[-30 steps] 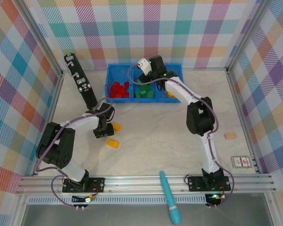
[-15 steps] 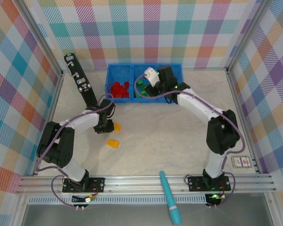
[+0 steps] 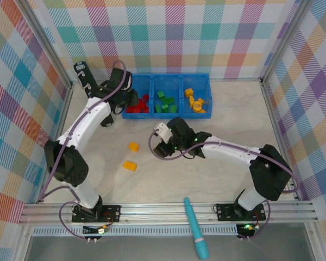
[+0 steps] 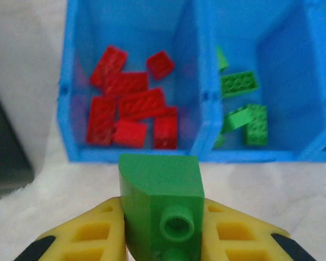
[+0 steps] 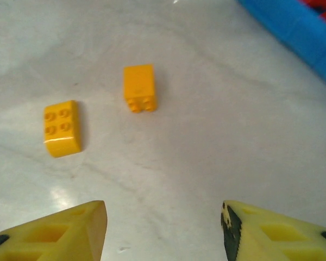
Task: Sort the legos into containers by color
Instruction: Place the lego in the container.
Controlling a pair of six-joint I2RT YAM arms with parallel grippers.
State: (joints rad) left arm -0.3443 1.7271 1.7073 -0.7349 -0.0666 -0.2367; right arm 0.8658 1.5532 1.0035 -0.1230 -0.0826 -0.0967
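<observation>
My left gripper is shut on a green lego, held just in front of the blue tray. From above, the left gripper sits at the tray's left end. The containers hold several red legos, green legos and yellow-orange legos, one colour each. My right gripper is open and empty over the table, with two yellow legos ahead of it. In the top view the right gripper is right of those legos.
A long black bar lies left of the tray, close to my left arm. A teal pen-like tool lies across the front rail. Checkered walls close in the table on three sides.
My left arm swung from beside the yellow legos up to the tray's left end. My right arm left the tray and came down to mid-table, facing the two yellow legos.
</observation>
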